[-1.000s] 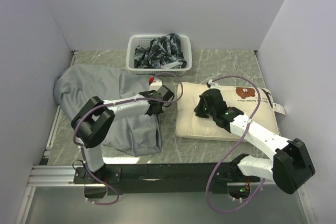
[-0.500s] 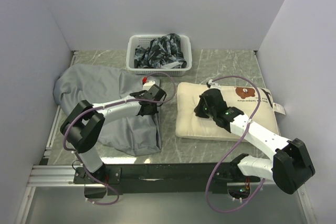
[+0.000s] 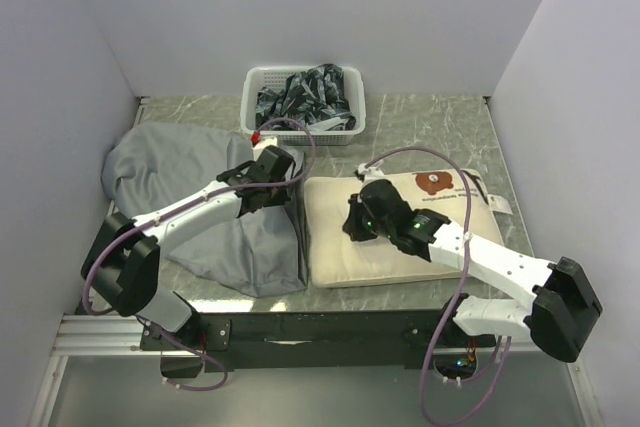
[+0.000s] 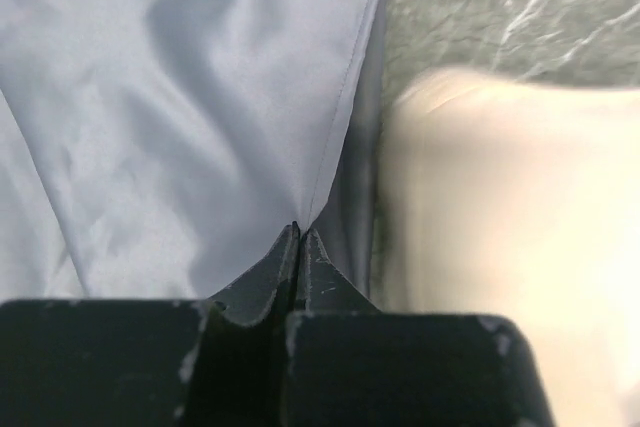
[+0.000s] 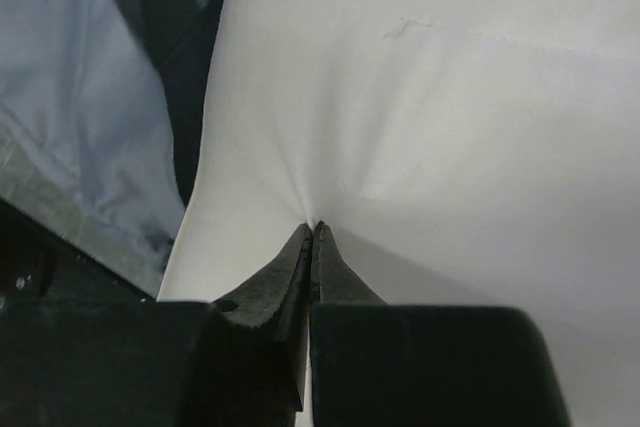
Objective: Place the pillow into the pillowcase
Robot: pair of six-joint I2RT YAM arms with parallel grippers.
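Here: marbled grey-green table (image 3: 430,119), white walls (image 3: 300,7); pillow (image 3: 338,247) beside pillowcase (image 3: 170,159), basket (image 3: 300,131) behind.

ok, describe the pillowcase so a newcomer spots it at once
Start at the white basket of dark clothes by the back wall. In front and left of it, on the marbled table, sprawls the pillowcase, its right edge pinched by the left pincer. Unlike the cream pillow beside it, it is plain grey, wrinkled and limp.
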